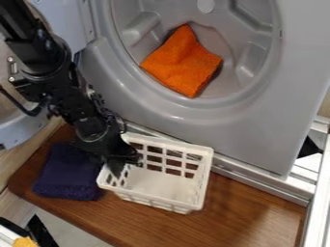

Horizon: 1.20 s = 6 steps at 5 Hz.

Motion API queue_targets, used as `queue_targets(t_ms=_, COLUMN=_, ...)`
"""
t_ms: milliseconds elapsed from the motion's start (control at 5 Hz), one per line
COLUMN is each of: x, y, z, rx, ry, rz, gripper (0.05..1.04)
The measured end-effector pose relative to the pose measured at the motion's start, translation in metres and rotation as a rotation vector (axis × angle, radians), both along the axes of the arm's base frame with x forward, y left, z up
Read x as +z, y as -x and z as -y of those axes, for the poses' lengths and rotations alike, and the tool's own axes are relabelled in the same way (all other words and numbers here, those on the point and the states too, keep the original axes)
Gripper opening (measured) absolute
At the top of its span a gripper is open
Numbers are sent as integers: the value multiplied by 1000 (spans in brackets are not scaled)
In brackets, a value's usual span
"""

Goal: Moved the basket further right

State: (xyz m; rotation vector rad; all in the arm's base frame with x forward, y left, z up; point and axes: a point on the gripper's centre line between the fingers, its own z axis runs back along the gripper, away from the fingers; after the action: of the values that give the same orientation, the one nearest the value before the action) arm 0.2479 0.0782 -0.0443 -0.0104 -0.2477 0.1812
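The black gripper (121,163) hangs down at the left side of the white basket (201,181), overlapping its left wall and upper left corner. Part of that rim is hidden behind it, and I cannot tell whether it grips the wall. Upright on the brown wooden surface, the basket has slotted walls and nothing visible inside except the gripper's tip near the left edge.
A folded dark blue cloth (67,173) lies just left of the basket. Behind stands a grey machine front (251,130) with an orange cloth (184,62) in its round opening. Metal rails (258,185) run along the back and right.
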Motion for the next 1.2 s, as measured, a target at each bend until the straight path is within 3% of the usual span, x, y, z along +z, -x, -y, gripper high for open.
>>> queue_targets(t_ms=400, x=27, y=-6, z=13, rx=-75, ry=2, rz=36, gripper=106)
queue_targets(t_ms=800, x=58, y=-10, z=29, rx=-106, ry=31, rz=112, gripper=102)
queue_targets(t_ms=1200, x=65, y=-15, z=67, rx=-180, ry=94, rz=149, gripper=102)
